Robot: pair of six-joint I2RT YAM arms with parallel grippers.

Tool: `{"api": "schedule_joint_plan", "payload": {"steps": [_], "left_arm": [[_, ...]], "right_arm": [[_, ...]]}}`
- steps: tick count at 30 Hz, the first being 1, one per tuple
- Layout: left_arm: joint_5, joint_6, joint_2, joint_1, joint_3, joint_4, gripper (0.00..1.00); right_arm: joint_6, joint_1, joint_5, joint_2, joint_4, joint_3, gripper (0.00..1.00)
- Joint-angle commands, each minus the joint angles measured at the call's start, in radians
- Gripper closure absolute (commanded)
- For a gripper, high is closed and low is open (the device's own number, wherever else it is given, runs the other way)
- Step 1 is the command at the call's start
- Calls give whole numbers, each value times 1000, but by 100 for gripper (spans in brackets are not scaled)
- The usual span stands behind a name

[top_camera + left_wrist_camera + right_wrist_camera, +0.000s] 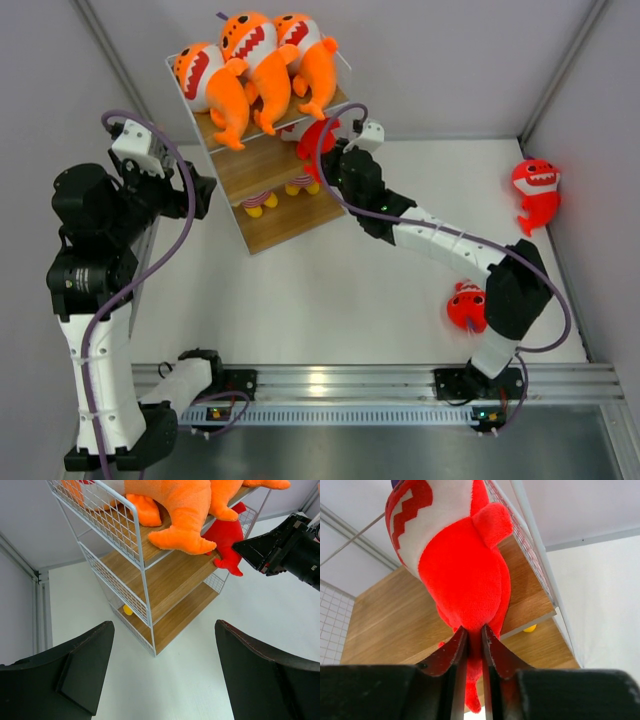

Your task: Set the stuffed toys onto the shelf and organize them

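Observation:
Three orange stuffed toys [262, 65] lie across the top board of the shelf [290, 225]. My right gripper [335, 158] is at the shelf's right side, shut on the tail end of a red shark [462, 575] that rests over the middle board [385, 620]. The same red shark [225, 540] shows under the orange tails [182, 535]. Two more red sharks are on the table, one at the far right [535, 190] and one beneath my right forearm [466, 305]. My left gripper [164, 625] stands open and empty, left of the shelf [175, 580].
Two small figures with yellow feet [262, 205] stand on the lowest board, and one yellow foot [128, 610] shows through the wire. Grey walls close the table at the back and sides. The arms' mounting rail [380, 380] runs along the near edge.

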Motion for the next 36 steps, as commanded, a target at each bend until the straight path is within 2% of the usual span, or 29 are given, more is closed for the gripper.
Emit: {"api": "schedule_joint_plan", "payload": {"steps": [1, 2, 4, 17, 18, 19, 22, 25, 31, 36], "left_arm": [[0, 15, -11, 1, -2, 7, 12], [0, 16, -11, 3, 0, 7, 12], [1, 15, -10, 1, 1, 7, 12], [3, 18, -7, 3, 0, 7, 12], [3, 20, -7, 1, -2, 7, 12], [3, 18, -7, 1, -5, 7, 12], [-2, 23, -8, 3, -14, 7, 12], [-3, 24, -8, 3, -23, 7, 12], [-6, 26, -10, 3, -28, 7, 12], [-6, 27, -13, 1, -34, 7, 12]], "right_arm": [[25, 1, 0, 23, 54, 57, 86], [22, 1, 6, 28, 59, 63, 93], [12, 1, 17, 39, 74, 80, 100], [-5, -2, 72, 108, 111, 155, 100], [-6, -2, 70, 99, 114, 141, 96], [-9, -3, 70, 93, 117, 132, 83], [-37, -2, 69, 40, 147, 77, 63], [-99, -3, 38, -33, 169, 20, 47], [-196, 0, 8, -225, 106, -90, 27], [-259, -32, 87, -461, 0, -260, 16]]}}
